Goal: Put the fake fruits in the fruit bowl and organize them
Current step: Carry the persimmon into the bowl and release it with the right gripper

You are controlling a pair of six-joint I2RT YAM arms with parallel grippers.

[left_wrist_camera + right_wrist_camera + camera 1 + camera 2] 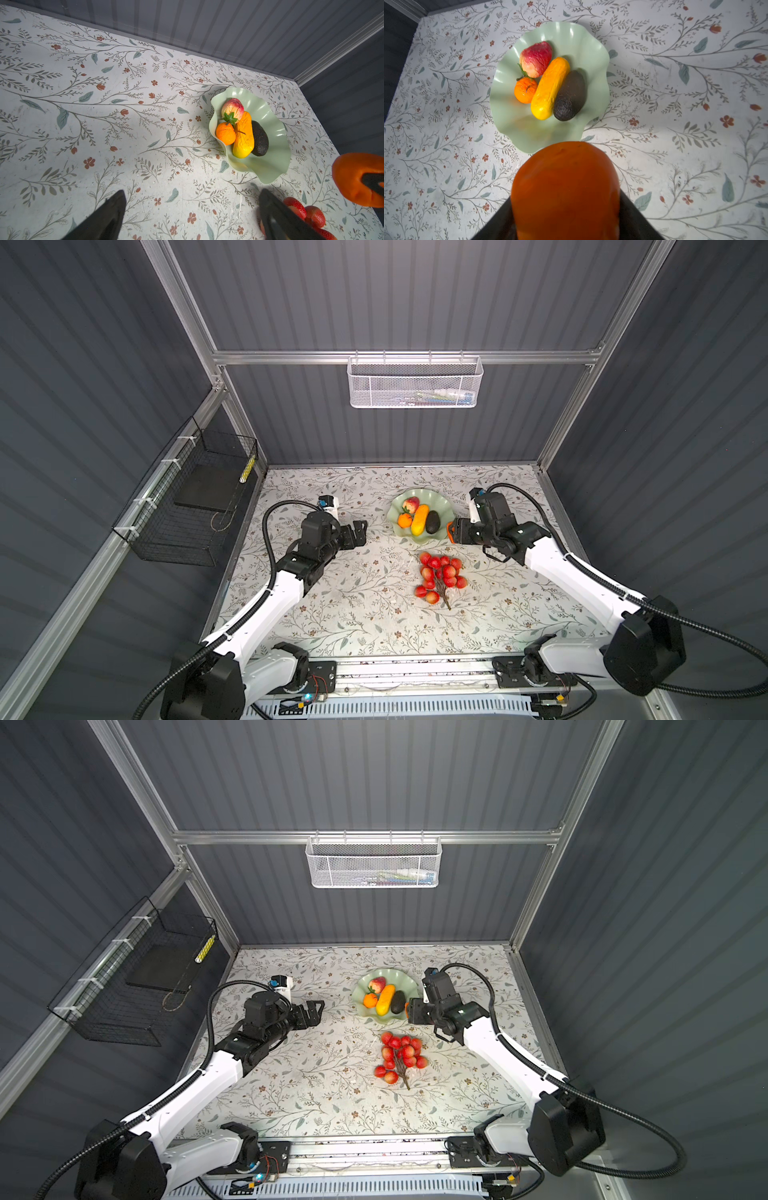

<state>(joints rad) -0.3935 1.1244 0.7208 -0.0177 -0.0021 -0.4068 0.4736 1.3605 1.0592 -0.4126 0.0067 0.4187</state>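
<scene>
As the right arm reaches in from the side, its right gripper (455, 532) has the blocky orange fruit (565, 187) pinched between its two black fingers, partly closed around it. The fruit hangs at the near right edge of the fruit bowl (517, 126). From the top views I can't quite tell whether it is already over the wavy rim or just outside it.

The bowl lies straight ahead of that gripper. Four pieces are in it:
- the red-yellow fruit (535, 59) at the far side
- the round orange (526, 90), touching the red-yellow fruit
- the yellow oblong (550, 88)
- the dark oval (569, 96)

The last two lie side by side, their long axes running roughly from the back wall toward the front of the table. That leaves bare mint floor on the bowl's near side, which is the part closest to the held fruit. I'd guess a short push forward and a drop there is what comes next, keeping clear of the dark oval's near end.

The left gripper (359, 529) hovers well to the left of the bowl with its jaws spread wide and nothing in them.

The red berry bunch (440, 578) lies on the flowered table (353, 614) in front of the bowl. Its stem points toward the front edge, and it is somewhat nearer the right arm than the left.
</scene>
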